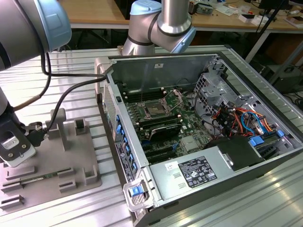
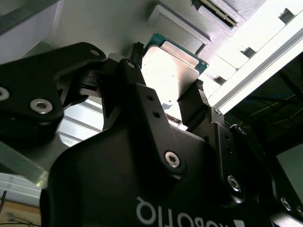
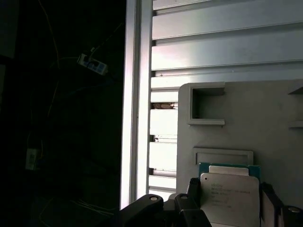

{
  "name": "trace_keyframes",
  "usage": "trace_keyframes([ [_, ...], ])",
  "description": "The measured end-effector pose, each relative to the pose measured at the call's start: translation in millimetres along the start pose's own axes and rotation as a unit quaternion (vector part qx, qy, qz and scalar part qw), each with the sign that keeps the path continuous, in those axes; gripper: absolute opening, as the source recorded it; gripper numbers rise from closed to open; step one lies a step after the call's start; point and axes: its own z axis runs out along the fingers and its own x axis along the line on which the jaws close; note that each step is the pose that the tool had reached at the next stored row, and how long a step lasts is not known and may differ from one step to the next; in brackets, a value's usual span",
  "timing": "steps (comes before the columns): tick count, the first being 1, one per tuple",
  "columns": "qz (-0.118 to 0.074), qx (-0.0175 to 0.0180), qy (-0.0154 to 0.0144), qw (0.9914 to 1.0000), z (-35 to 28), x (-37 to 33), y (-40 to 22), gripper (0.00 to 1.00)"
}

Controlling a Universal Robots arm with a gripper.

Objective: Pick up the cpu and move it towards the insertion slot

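Observation:
In both wrist views the cpu shows its pale metal face with a green edge. It sits between the black fingers of my gripper, which press against two opposite sides of it. Behind it lies the grey plastic tray. In the exterior view the arm's wrist hangs over that tray at the exterior view's left. The insertion slot, a dark square socket with its metal clamp plate hinged up, lies on the green board inside the open computer case, well to the exterior view's right of the wrist.
The case's side wall stands between the tray and the board. Inside are long black memory slots, a drive cage, coloured cables and a power supply. Cables hang from the arm. The ribbed metal table's edge runs past the tray.

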Motion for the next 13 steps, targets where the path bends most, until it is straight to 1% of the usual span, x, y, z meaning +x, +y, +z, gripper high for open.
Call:
trace_keyframes([
  [5, 0.000, 0.0000, 0.0000, 1.00000, -2.8, -0.5, 0.2, 0.55],
  [13, 0.000, 0.0000, 0.0000, 1.00000, -5.7, -1.3, 0.3, 0.55],
])
